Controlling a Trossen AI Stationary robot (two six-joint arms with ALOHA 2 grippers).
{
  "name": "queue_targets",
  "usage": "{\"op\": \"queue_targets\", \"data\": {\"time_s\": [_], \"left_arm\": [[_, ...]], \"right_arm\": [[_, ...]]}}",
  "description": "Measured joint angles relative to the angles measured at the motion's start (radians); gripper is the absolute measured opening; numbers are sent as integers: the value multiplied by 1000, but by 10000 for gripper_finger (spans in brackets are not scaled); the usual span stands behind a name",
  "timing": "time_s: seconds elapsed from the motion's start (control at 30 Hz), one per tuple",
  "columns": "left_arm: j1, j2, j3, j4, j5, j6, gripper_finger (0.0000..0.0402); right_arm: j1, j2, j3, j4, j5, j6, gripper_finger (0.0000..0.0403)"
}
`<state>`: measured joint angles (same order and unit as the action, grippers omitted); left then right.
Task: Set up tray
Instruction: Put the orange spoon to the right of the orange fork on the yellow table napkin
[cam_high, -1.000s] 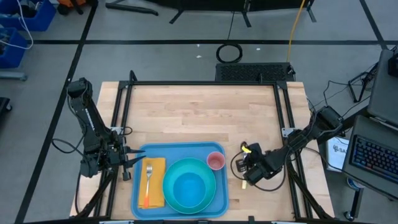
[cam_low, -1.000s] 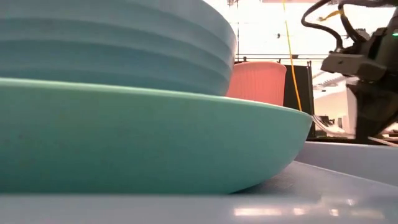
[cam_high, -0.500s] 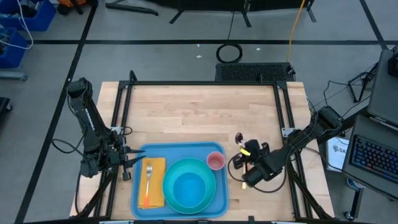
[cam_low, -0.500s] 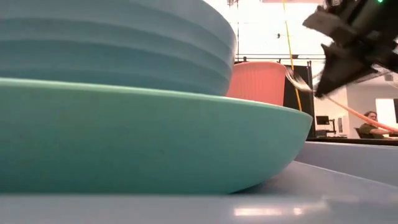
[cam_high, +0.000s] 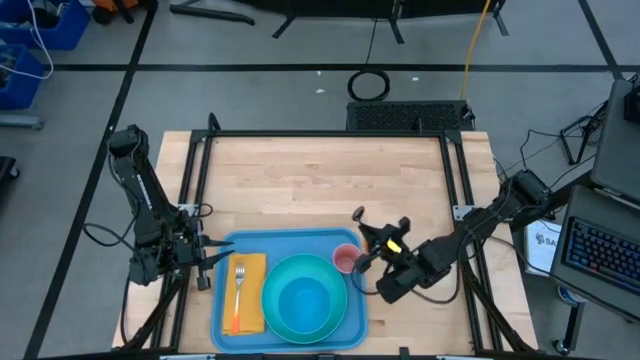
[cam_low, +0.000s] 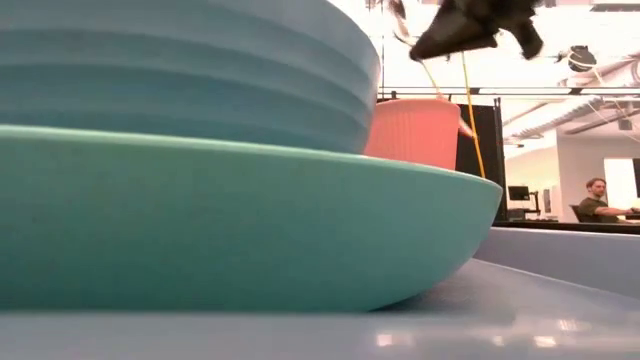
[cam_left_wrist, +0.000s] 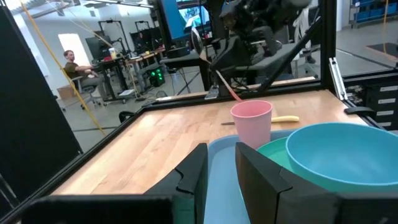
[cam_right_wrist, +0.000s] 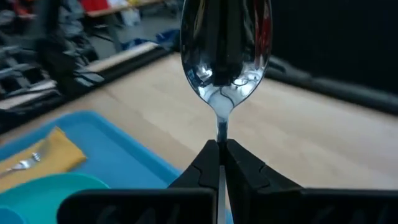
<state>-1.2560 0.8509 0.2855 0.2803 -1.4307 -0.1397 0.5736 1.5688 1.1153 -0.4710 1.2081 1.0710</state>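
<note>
The blue tray (cam_high: 290, 240) lies at the table's near edge. On it are an orange napkin (cam_high: 252, 272) with a fork (cam_high: 239, 285), a turquoise plate (cam_high: 340, 318) under a blue bowl (cam_high: 303, 298), and a pink cup (cam_high: 346, 260). My left gripper (cam_high: 218, 254) hovers part open over the tray's left rim. My right gripper (cam_high: 372, 232) hovers just right of the cup, shut on a metal spoon (cam_right_wrist: 225, 50). The spoon's bowl (cam_high: 358, 214) points toward the far left. My left gripper is above the tray's left rim (cam_left_wrist: 219, 163), coming level from the table's left side near the far corner. The tray lies flat on the table. My right gripper pinches the spoon's thin neck (cam_right_wrist: 221, 132) just behind the bowl. Its fingers lie along the spoon, nearly level, coming from the right. The spoon is lifted clear, its bowl sticking out past the fingertips and its reddish handle (cam_left_wrist: 227, 87) slanting down beneath the gripper.
A yellow thing (cam_left_wrist: 286, 118) lies on the wood right of the tray, under my right arm. Black frame rails (cam_high: 320, 134) edge the table. The far half of the table (cam_high: 320, 185) is bare wood. A person (cam_low: 597, 197) sits in the room behind.
My right gripper has risen from the table right of the tray and gone toward the cup and the far side. It has tipped up from pointing down to nearly level and rolled. The spoon came up with it, lifted clear of the table.
</note>
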Motion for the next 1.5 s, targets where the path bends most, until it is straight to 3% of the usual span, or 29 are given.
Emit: {"op": "queue_targets", "data": {"time_s": [0.2,0.37,0.53,0.87,1.0,1.13,1.23,1.4,1.5], "left_arm": [[21,0,0,17,8,-26,88],[75,0,0,46,2,-27,88],[135,0,0,46,45,-48,88],[301,0,0,45,120,-49,88],[378,0,0,45,209,-50,88],[444,17,0,62,337,-53,88],[475,65,0,121,365,-29,88],[510,161,0,306,380,159,88],[549,211,0,454,467,270,88]], "right_arm": [[-68,2,-60,604,-57,-552,1],[-117,4,-142,987,-163,-827,2],[-138,5,-189,1179,-171,-987,1],[-203,125,-189,1564,-447,-1242,1],[-237,192,-168,1645,-557,-1263,1],[-260,245,-94,1631,-615,-1286,1],[-265,280,-29,1615,-638,-1333,1],[-281,311,47,1581,-687,-1373,1],[-295,326,66,1576,-745,-1367,1]]}}
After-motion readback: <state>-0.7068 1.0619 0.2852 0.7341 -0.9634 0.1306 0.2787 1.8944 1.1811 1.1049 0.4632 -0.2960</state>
